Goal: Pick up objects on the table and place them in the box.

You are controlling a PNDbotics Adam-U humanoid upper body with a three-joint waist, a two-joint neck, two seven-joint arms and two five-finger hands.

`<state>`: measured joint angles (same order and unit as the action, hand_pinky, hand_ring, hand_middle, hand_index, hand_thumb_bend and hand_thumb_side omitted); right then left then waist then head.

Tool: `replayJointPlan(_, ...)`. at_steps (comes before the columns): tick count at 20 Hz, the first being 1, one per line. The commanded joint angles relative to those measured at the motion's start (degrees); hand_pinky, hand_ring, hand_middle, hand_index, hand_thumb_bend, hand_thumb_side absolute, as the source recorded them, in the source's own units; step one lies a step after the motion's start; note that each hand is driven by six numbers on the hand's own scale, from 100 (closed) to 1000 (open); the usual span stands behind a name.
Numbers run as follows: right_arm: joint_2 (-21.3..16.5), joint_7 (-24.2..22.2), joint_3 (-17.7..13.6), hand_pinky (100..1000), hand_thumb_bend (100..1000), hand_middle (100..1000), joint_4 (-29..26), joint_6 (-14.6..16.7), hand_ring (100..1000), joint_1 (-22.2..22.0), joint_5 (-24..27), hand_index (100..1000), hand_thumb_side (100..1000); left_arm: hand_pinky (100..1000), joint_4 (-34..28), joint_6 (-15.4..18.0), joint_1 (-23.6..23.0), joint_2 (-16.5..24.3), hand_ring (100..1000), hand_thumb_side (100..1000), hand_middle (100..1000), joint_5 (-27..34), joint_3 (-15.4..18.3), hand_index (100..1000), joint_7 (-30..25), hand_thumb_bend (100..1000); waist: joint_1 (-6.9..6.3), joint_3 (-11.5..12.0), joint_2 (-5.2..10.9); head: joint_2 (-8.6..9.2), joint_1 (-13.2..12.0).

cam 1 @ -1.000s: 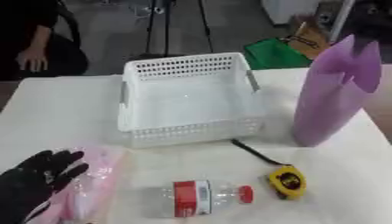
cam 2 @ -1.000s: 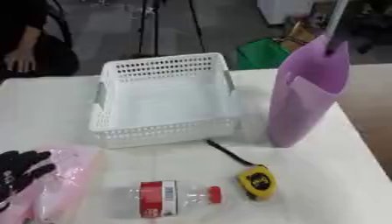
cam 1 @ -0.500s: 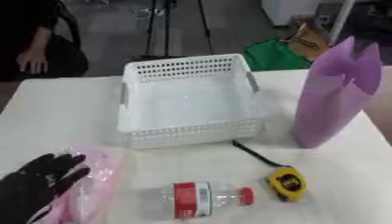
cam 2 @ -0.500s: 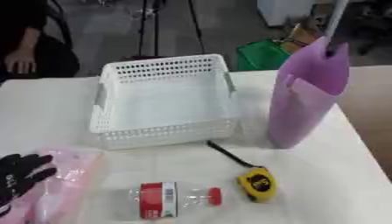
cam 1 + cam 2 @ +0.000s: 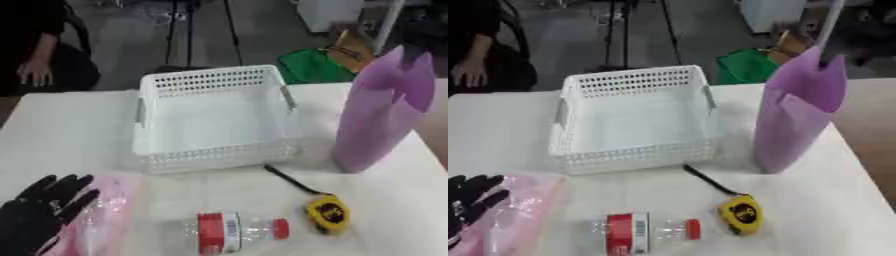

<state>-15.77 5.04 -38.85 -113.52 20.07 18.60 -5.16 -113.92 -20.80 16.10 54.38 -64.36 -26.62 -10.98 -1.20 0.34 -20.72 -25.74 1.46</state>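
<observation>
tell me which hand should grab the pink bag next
Left, probably. The left hand already lies open on the pink bag at the table's near left corner. The right hand is out of view.

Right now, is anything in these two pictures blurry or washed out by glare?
Left eye view: soft all over; the white perforated plastic basket nearly blends into the pale table, and the clear plastic bottle with a red label has no readable print. Right eye view: equally soft; the black left hand shows little detail, the tall purple bag's top edge smears into the dark background.
</observation>
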Motion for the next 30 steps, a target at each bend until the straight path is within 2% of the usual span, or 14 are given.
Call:
replayJointPlan(1,-0.8,-0.2,-0.4,638,100,559,-1.1,0.1,604,0.3,0.5,686,774,1000,-0.7,-1.3,0.7,0.6,1000,872,1000,-2.9,0.1,1000,0.3,520,0.13,-0.1,0.83,0.63,-0.5)
replayJointPlan(4,-0.8,-0.2,-0.4,638,100,559,-1.1,0.1,604,0.3,0.5,686,774,1000,-0.7,-1.9,0.6,0.1,1000,868,989,-4.9,-0.1,1000,0.7,502,0.26,-0.1,0.88,0.24,-1.1)
replayJointPlan(6,-0.7,-0.2,-0.3,638,100,559,-1.1,0.1,603,0.4,0.6,686,774,1000,-0.7,-2.0,0.6,-0.2,1000,869,991,-5.5,-0.2,1000,0.7,508,0.28,-0.1,1.2,-1.57,-3.0)
replayJointPlan(8,-0.8,-0.1,-0.1,639,100,559,-1.1,0.0,603,0.5,0.6,686,775,1000,-0.7,-2.0,0.8,-0.5,1000,872,993,-5.9,-0.4,1000,0.2,509,0.24,-0.1,1.57,-4.13,-5.6)
replayJointPlan(9,-0.8,0.0,-0.1,639,100,559,-1.1,-0.1,603,0.5,0.6,686,775,1000,-0.7,-1.9,1.0,-0.6,1000,874,994,-6.0,-0.4,1000,-0.1,510,0.17,0.0,1.77,-6.0,-8.1)
replayJointPlan(11,-0.9,0.2,0.0,639,100,559,-1.1,-0.1,603,0.5,0.5,687,775,1000,-0.7,-1.7,1.3,-0.8,1000,878,997,-5.9,-0.6,1000,-0.7,513,0.07,0.0,1.95,-7.98,-10.9)
replayJointPlan(17,-1.0,0.2,0.2,639,100,559,-1.1,-0.1,604,0.6,0.6,687,776,1000,-0.7,-1.1,1.9,-0.9,1000,883,1000,-5.9,-0.7,1000,-1.6,515,-0.13,-0.1,1.89,-10.29,-13.4)
replayJointPlan(22,-1.1,0.1,0.2,639,100,559,-1.1,0.0,604,0.7,0.7,687,776,1000,-0.7,-0.9,2.0,-0.9,1000,883,1000,-6.0,-0.8,1000,-1.3,521,-0.23,-0.3,1.61,-10.48,-11.6)
replayJointPlan(28,-1.0,-0.2,0.1,639,100,559,-1.1,0.0,604,0.7,0.9,687,776,1000,-0.7,-0.9,2.0,-0.9,1000,884,1000,-6.0,-0.7,1000,-0.6,535,-0.26,-0.4,1.36,-8.79,-9.4)
replayJointPlan(30,-0.9,-0.2,0.0,639,100,559,-1.1,0.0,604,0.7,0.9,688,777,1000,-0.7,-1.0,1.9,-0.8,1000,877,1000,-6.1,-0.7,1000,-0.5,549,-0.26,-0.4,1.3,-7.56,-8.4)
